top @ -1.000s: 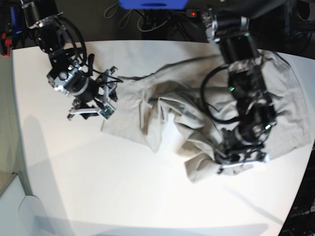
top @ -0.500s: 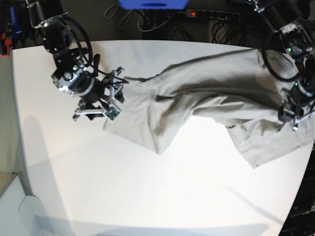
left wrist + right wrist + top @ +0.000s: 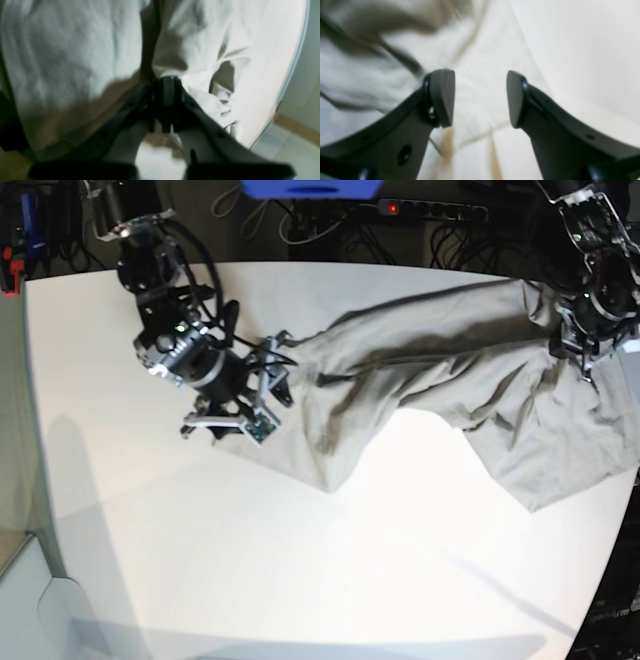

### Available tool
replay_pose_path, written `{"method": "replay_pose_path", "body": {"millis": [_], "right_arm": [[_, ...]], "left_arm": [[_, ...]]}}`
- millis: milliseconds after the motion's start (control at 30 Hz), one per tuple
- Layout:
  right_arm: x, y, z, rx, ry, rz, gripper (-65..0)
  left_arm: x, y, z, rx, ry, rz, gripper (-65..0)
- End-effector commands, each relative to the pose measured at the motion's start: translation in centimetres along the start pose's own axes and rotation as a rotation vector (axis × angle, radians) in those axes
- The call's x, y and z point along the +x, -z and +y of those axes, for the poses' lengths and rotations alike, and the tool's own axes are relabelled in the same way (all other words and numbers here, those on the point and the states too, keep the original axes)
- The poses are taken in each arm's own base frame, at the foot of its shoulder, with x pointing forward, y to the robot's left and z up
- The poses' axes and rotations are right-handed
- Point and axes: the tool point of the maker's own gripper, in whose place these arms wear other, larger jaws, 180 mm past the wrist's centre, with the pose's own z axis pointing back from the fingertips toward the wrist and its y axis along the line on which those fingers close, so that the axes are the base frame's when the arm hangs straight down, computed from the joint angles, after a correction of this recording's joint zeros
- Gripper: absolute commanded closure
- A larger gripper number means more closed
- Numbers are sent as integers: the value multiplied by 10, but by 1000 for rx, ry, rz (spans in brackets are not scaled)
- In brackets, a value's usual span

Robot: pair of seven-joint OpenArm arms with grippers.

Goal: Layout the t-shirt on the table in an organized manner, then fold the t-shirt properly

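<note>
The t-shirt [image 3: 450, 390] lies stretched across the far half of the table [image 3: 300, 570], running from my right arm's side over to the far edge on my left arm's side, rumpled, with long folds along its length and a loose flap spread out toward the near edge. My left gripper [image 3: 165, 92] is clamped tight on a bunched fold of the shirt near the table's edge; its wrist view shows the cloth pinched right between the tips. My right gripper [image 3: 480, 97] has its pads [image 3: 442, 97] spread wide with nothing between them, poised over the shirt's other end; I can't tell if it touches the cloth, the view is blurred.
</note>
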Motion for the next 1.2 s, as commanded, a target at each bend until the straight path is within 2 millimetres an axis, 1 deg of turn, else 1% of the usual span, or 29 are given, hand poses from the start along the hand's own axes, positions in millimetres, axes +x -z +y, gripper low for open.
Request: {"method": "replay_pose_path", "body": {"millis": [0, 67, 133, 233, 333, 433, 500, 633, 667, 733, 833, 867, 933, 967, 1033, 1100, 1167], "right_arm": [[23, -2, 0, 1, 2, -70, -336], [36, 2, 13, 30, -8, -98, -337], [49, 5, 23, 55, -26, -123, -339], [71, 8, 48, 110, -54, -166, -373], [91, 12, 64, 147, -76, -204, -402], [106, 23, 79, 189, -74, -215, -406], [115, 36, 90, 222, -71, -206, -407], [125, 70, 105, 276, -55, -156, -405], [120, 78, 104, 280, -58, -127, -404], [115, 89, 98, 279, -65, -92, -404], [113, 96, 92, 276, -73, -69, -404], [117, 97, 93, 282, -83, -74, -404], [121, 101, 104, 328, -84, -84, -404], [120, 105, 107, 350, -77, -77, -403], [116, 113, 108, 380, -42, -57, -403], [118, 116, 107, 404, 3, -60, -402], [127, 116, 107, 425, 40, -89, -402]], "left_arm": [[2, -4, -13, -47, -27, 17, -1], [2, -4, -12, -45, -25, 18, -1], [-6, -2, -12, -40, -9, 37, -3], [-11, 1, -17, -35, 30, 55, -47], [-14, 3, -17, -33, 40, 62, -89], [-16, 4, -17, -32, 39, 67, -106], [-15, 4, -15, -18, 52, 57, -106], [-14, 4, -9, 10, 67, 44, -106], [-15, 5, -9, 10, 64, 45, -106], [-16, 5, -9, 11, 65, 47, -106], [-16, 5, -7, 14, 64, 48, -106], [-17, 6, -7, 15, 63, 49, -106], [-19, 7, -7, 12, 57, 52, -106], [-20, 7, -7, 12, 56, 53, -106], [-20, 7, -8, 9, 57, 54, -106], [-28, 9, -10, 9, 72, 74, -106], [-36, 13, -12, 11, 95, 97, -106]]}}
